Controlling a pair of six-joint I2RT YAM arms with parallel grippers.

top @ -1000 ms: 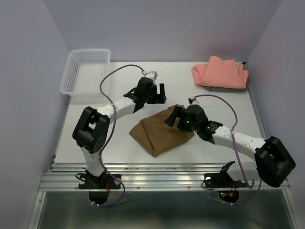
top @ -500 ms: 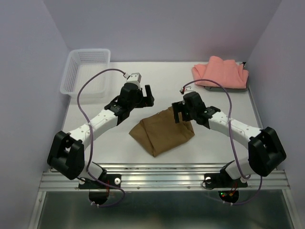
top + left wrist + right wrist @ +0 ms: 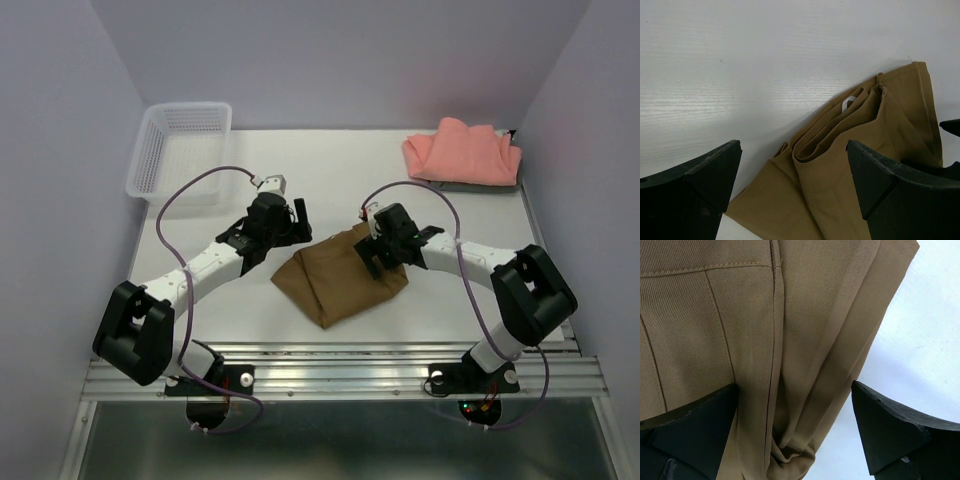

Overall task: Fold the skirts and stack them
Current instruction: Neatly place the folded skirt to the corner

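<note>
Top external view: brown skirt (image 3: 340, 278) lies folded on the table (image 3: 330, 170); left pincer (image 3: 296, 216) and right pincer (image 3: 385, 262) hang wide open at its far corners, holding nothing; next, I think, I grip it and stack it on the pink skirt (image 3: 462, 153).

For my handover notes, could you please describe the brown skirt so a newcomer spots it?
Look to the centre of the white table. The folded olive-brown cloth skirt lies there, darker than the salmon-pink cloth skirt in the far right corner.

White table (image 3: 330, 165) between plain pale lavender walls (image 3: 330, 60).
</note>
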